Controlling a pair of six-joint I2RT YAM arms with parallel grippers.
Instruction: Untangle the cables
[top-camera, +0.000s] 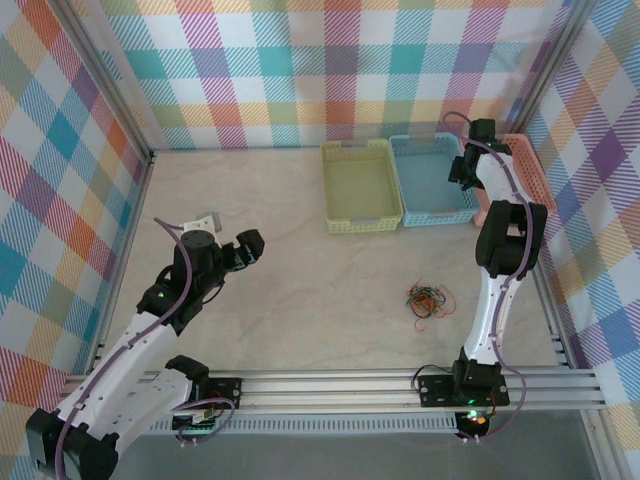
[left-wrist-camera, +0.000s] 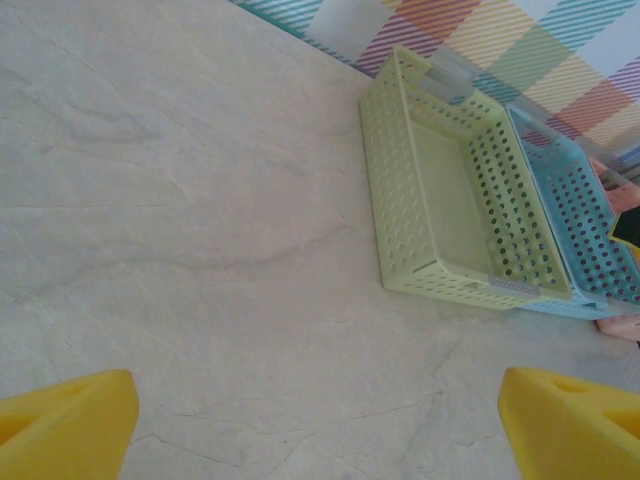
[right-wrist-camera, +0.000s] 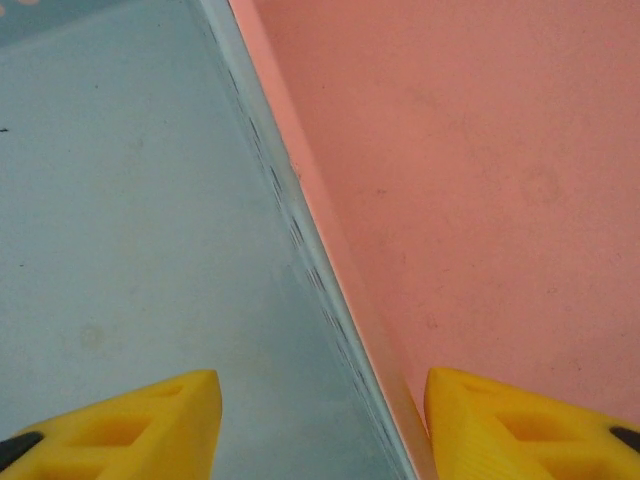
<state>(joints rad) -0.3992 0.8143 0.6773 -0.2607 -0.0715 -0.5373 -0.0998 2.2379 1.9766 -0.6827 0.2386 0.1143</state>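
Note:
The cables (top-camera: 430, 298) lie as a small tangle of thin red, orange, black and yellow-green wires on the table, right of centre, close to the right arm's lower link. My left gripper (top-camera: 232, 238) hovers over the left part of the table, far from the tangle. Its yellow fingers stand wide open (left-wrist-camera: 318, 388) over bare tabletop. My right gripper (top-camera: 463, 170) is raised at the back right, above the wall shared by the blue basket (right-wrist-camera: 120, 200) and the pink basket (right-wrist-camera: 480, 180). It is half open (right-wrist-camera: 322, 382) and closing, with nothing in its grip yet.
Three baskets stand side by side at the back: a yellow-green basket (top-camera: 362, 226), the blue basket (top-camera: 436, 216) and the pink basket (top-camera: 536, 172). Checkered walls and an aluminium frame (top-camera: 340, 385) enclose the table.

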